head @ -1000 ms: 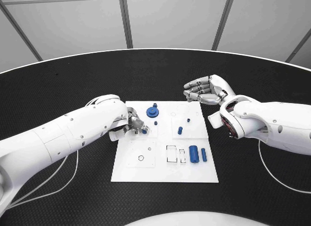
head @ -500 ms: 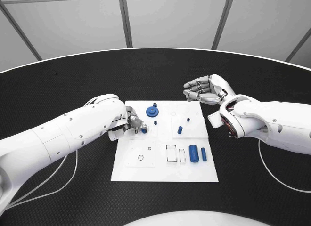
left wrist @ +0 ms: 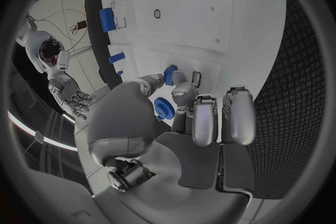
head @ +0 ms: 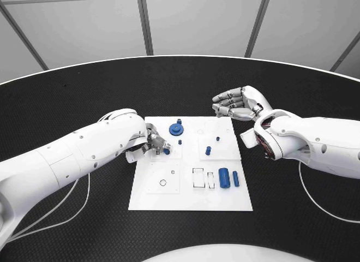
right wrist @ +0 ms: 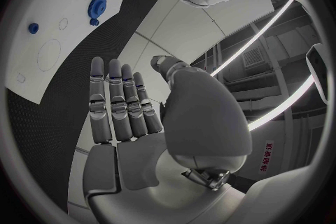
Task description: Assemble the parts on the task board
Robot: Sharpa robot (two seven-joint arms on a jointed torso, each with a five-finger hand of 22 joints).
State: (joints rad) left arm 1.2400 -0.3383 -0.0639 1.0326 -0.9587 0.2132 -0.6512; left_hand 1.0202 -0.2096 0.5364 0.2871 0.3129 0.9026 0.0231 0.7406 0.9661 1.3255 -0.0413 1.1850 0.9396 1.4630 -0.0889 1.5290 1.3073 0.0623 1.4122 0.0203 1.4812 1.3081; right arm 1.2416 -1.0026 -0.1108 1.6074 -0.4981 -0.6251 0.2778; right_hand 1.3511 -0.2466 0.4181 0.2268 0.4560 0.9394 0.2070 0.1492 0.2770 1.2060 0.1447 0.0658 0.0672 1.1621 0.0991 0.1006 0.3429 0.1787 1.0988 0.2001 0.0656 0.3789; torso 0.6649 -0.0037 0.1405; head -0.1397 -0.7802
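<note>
Fingers (left wrist: 183, 91) of the left hand (head: 153, 143) are pinching a small blue part (left wrist: 170, 74), probably seating it at the board's (head: 188, 199) ten o'clock. Right hand (head: 237, 103) is waiting empty, fingers loosely apart, at one o'clock.

My left hand (head: 154, 143) reaches inward, fingers (left wrist: 204, 117) curled down, thumb and a fingertip pinched together. My right hand (head: 237, 105) hangs open, fingers (right wrist: 115, 103) extended side by side.

You see a black table (head: 85, 93) with a fine dotted weave, and in the middle of the frame a plain white board (head: 188, 199). The parts on it are blue: a gear (head: 176, 129) near the upper middle, a cylinder (head: 224, 178) at lower right. Both arms are white; the left hand (head: 155, 143) and right hand (head: 235, 103) are silver.
</note>
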